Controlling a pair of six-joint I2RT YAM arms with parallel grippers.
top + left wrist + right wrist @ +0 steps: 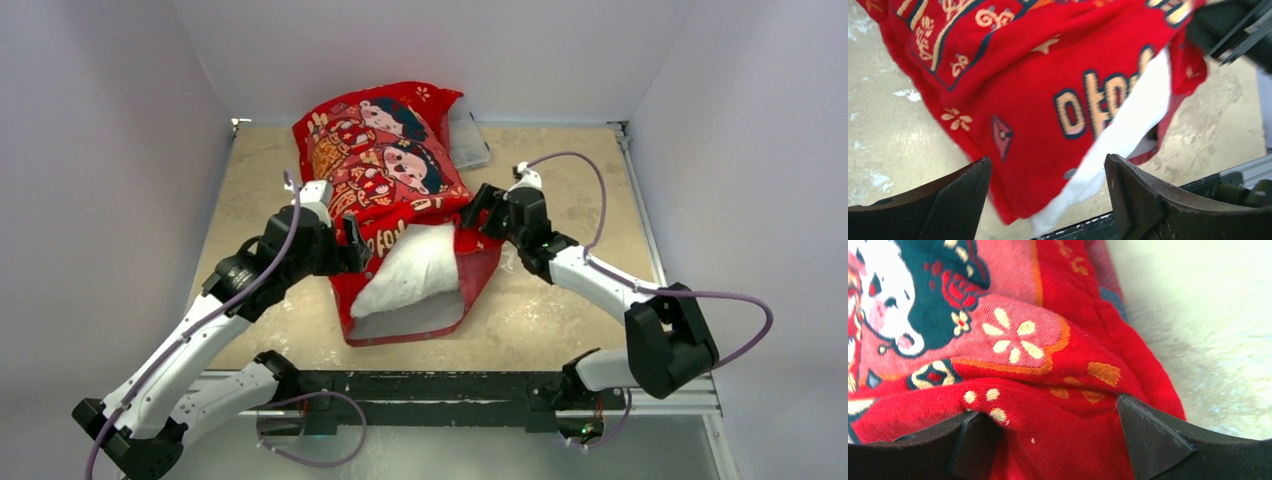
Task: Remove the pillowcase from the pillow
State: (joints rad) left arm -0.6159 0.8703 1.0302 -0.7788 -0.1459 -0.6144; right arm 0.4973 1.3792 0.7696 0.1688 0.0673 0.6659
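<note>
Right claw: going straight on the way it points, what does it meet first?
The pillowcase: its red fabric bunches inside the open right claw, probably touching already; depth is unclear.

Pillowcase (385, 160): matt red woven cloth, fine weave visible, printed pattern.
Pillow (415, 265): soft white cloth, slightly fuzzy.
Table (560, 300): mottled beige, stone-like, dull sheen.
Left gripper (1047, 162): matt black plastic fingers, one pad finely textured.

White arms (190, 340) carry black joints (670, 345), purple cables (572, 154), seemingly textured fingers (955, 200)
</note>
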